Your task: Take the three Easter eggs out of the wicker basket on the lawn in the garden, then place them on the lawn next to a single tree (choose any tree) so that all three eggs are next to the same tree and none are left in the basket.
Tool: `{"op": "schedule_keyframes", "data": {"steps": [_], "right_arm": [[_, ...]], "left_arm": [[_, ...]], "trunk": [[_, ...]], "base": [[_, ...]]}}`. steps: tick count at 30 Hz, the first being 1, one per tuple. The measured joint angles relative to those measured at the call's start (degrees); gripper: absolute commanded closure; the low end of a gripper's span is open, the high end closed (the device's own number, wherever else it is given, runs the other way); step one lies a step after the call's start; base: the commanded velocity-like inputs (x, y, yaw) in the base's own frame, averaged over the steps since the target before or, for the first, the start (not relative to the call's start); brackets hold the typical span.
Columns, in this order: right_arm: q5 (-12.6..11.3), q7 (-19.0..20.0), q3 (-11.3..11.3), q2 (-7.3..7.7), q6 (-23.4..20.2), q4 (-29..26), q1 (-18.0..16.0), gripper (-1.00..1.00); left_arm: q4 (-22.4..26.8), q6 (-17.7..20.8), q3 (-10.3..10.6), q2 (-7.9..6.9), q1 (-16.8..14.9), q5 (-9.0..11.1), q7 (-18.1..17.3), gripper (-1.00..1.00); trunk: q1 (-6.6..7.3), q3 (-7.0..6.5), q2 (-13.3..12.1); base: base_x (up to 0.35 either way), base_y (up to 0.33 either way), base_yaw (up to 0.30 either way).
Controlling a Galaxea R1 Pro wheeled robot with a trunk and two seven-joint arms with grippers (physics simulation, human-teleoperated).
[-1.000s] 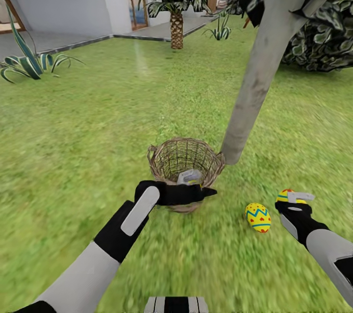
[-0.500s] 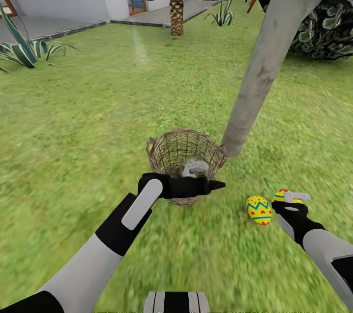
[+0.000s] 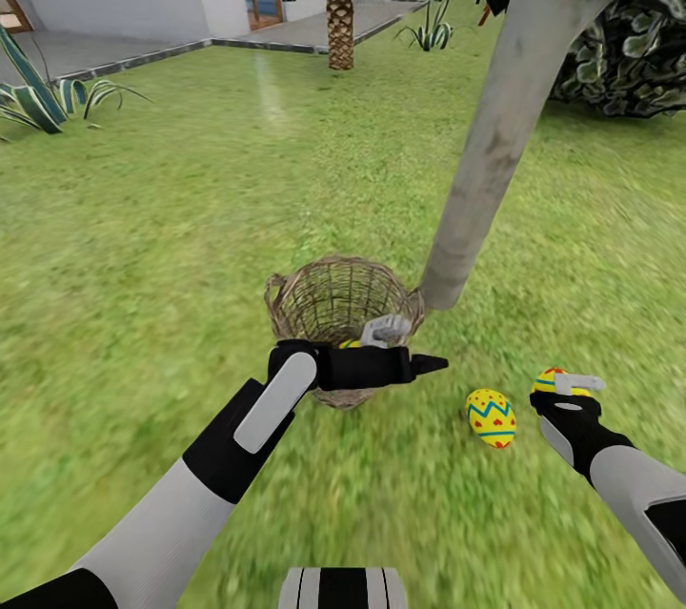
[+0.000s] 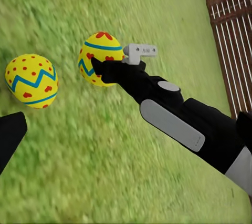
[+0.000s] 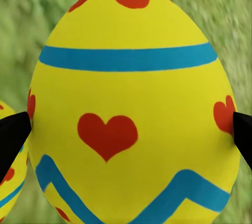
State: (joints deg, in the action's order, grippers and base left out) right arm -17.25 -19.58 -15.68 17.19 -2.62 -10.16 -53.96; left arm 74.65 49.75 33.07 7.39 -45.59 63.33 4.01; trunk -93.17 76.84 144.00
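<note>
Lawn (image 3: pixel 143 304): right claw (image 3: pixel 562 387) seemingly grips egg (image 5: pixel 131 103).

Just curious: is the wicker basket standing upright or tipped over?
Upright. The wicker basket stands on the lawn with its open rim facing up, beside the tree.

Flat, bright daylight is rendered throughout. The lawn (image 3: pixel 143 237) is smeared nearest the camera, and no cast shadows are seen.

The left tool (image 3: pixel 381 342) hangs over the wicker basket (image 3: pixel 314 299), which stands beside the tree (image 3: pixel 495 132). The right tool (image 3: pixel 562 390) grips one egg (image 3: pixel 550 380); another egg (image 3: pixel 491 418) lies on the lawn (image 3: pixel 191 209) nearby.
</note>
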Motion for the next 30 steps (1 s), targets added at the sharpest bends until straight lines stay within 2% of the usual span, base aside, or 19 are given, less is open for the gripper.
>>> {"op": "schedule_keyframes", "data": {"steps": [4, 5, 7, 8, 9, 20, 23, 30], "right_arm": [[-0.04, 0.07, 0.08, 0.0, -0.05, 0.0, 0.0, 1.0], [-0.05, 0.14, 0.08, 0.0, -0.06, 0.0, 0.0, 1.0], [-0.07, 0.24, 0.16, 0.0, -0.05, 0.0, 0.0, 1.0], [-0.1, 0.26, 0.17, 0.0, -0.03, 0.0, 0.0, 1.0], [-0.11, 0.26, 0.18, 0.0, -0.02, 0.0, 0.01, 1.0], [-0.15, 0.27, 0.36, 0.0, 0.0, 0.0, 0.0, 1.0], [-0.15, 0.27, 0.35, 0.0, 0.0, 0.0, 0.0, 1.0], [-0.24, 0.27, 0.36, 0.01, -0.01, 0.0, 0.0, 1.0]], "left_arm": [[0.11, 0.02, 0.07, 0.1, 0.09, 0.39, 0.0, -1.0], [0.11, 0.04, 0.07, 0.08, 0.09, 1.6, 0.02, -1.0], [-0.23, -0.09, 0.03, -0.13, 0.15, 6.64, 0.0, -1.0], [-0.28, -0.08, 0.05, -0.21, 0.17, 8.25, -0.02, -1.0], [-0.21, -0.08, 0.07, -0.25, 0.18, 8.9, -0.03, -1.0], [0.01, 0.02, 0.18, -0.11, 0.18, 9.35, 0.12, -1.0], [0.09, 0.02, 1.51, -0.1, 0.19, 9.36, 0.15, -1.0], [0.12, 0.02, 1.82, -0.11, 0.18, 9.34, 0.2, -1.0]], "trunk": [[0.0, 0.0, 0.0], [0.0, 0.0, 0.0], [0.0, 0.0, 0.0], [0.0, 0.0, 0.0], [-0.03, 0.22, 0.01], [-0.32, 2.65, 0.16], [-0.39, 3.32, 0.2], [-0.57, 4.87, 0.29]], "base": [[0.002, -0.004, 0.0], [0.0, 0.0, 0.0], [0.0, 0.0, 0.0], [0.0, 0.0, 0.0], [0.0, 0.0, 0.0], [0.0, 0.0, 0.0], [0.0, 0.0, 0.0], [0.0, 0.0, 0.0]]}}
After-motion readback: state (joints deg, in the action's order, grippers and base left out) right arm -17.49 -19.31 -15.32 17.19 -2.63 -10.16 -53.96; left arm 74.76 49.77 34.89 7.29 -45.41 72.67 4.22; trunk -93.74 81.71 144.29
